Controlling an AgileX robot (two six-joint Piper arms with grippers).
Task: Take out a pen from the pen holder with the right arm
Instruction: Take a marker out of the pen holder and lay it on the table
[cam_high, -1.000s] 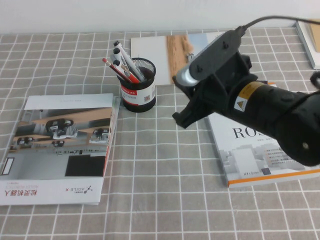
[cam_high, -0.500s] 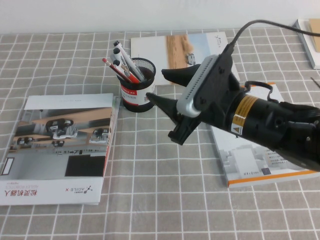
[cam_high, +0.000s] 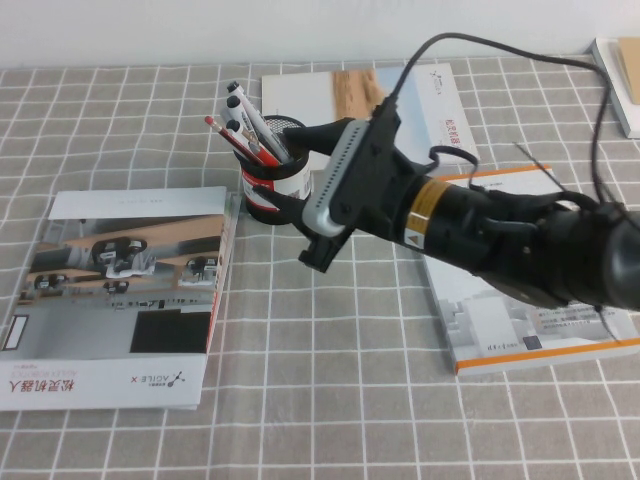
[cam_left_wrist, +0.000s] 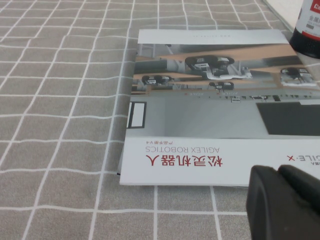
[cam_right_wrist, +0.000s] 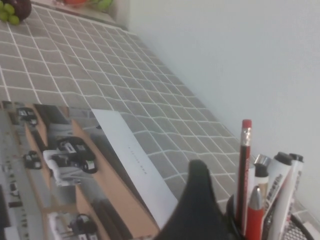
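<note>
"High view: how was the right gripper set?"
"Spread wide, one finger on either side of the pen holder, hiding its right wall. Pens stood inside, too bunched to count."
"And the left gripper?"
"Closed, left of the holder, beside one of three booklets."

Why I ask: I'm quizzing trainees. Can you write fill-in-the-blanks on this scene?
1. The right hand is at the holder with its jaws ___.
2. The pencil standing in the holder is ___.
3. The ___ hand is far from the holder, by the booklet.
Missing words: open; red; left.
</note>
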